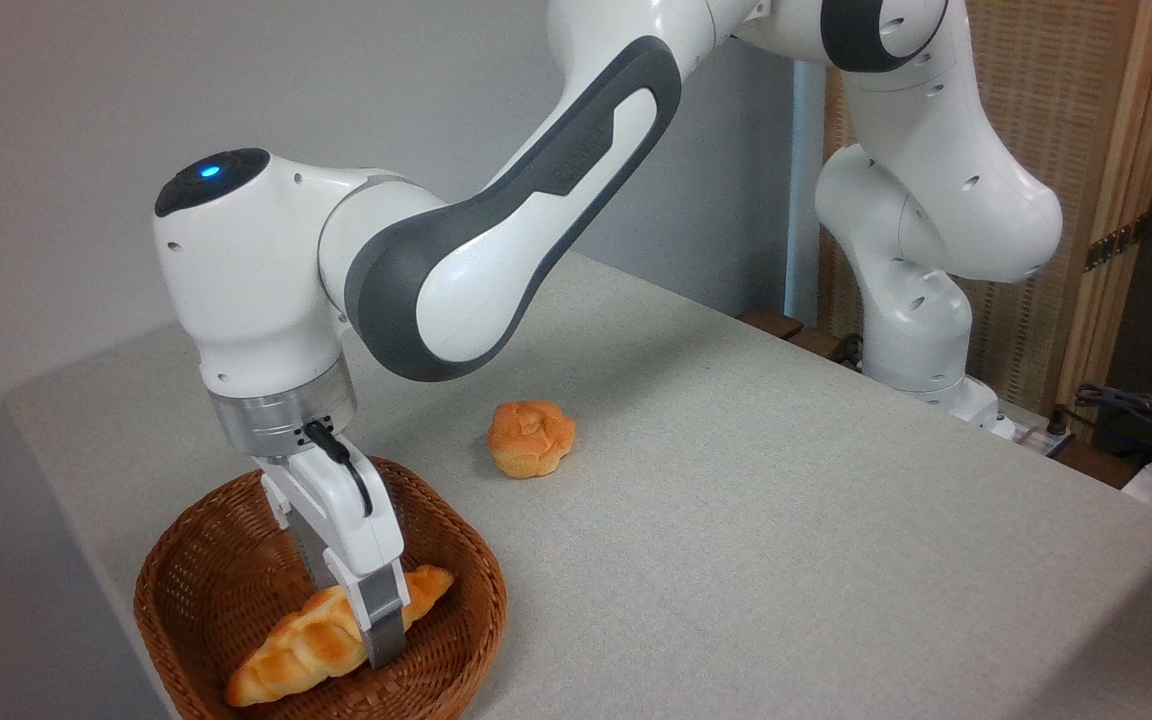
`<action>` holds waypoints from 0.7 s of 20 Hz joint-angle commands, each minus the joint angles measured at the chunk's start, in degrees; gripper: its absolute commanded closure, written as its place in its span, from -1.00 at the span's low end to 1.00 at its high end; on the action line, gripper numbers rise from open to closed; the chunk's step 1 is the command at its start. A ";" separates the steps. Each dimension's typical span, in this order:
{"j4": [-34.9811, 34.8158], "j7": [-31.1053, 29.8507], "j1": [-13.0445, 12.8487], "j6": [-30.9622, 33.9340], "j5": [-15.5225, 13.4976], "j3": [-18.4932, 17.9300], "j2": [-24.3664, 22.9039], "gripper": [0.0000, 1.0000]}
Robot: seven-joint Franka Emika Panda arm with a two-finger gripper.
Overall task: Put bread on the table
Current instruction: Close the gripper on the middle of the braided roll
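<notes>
While one bread [306, 645] lies in one basket [196, 580], one bun [531, 438] sits outside.

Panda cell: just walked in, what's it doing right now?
The arm has its gripper down in the wicker basket, fingers straddling the middle of the braided bread. Whether the loaf is gripped yet isn't clear from the views, but it is not clear of the basket. A round bun sits on the table, apart from the basket.
</notes>
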State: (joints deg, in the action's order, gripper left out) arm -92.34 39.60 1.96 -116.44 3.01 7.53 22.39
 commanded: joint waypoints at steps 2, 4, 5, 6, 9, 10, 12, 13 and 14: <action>-0.21 1.79 0.41 -0.98 0.77 0.12 -0.24 0.34; -0.21 2.32 0.41 -0.98 0.68 0.21 -0.24 0.53; -0.12 2.32 0.41 -0.98 0.68 0.12 -0.24 0.53; -0.12 2.41 0.41 -0.98 0.68 0.12 -0.24 0.53; -0.03 2.50 0.50 -0.98 0.68 0.12 -0.42 0.53; -0.03 2.50 0.50 -0.98 0.68 0.12 -0.42 0.53; -0.03 2.50 0.50 -0.98 0.59 0.03 -0.42 0.53; 0.05 2.41 0.50 -0.89 0.59 -0.06 -0.59 0.53; 0.05 2.23 0.58 -0.80 0.07 -0.14 -0.94 0.52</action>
State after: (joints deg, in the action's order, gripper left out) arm -92.21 40.78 2.03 -116.44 3.01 7.57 22.33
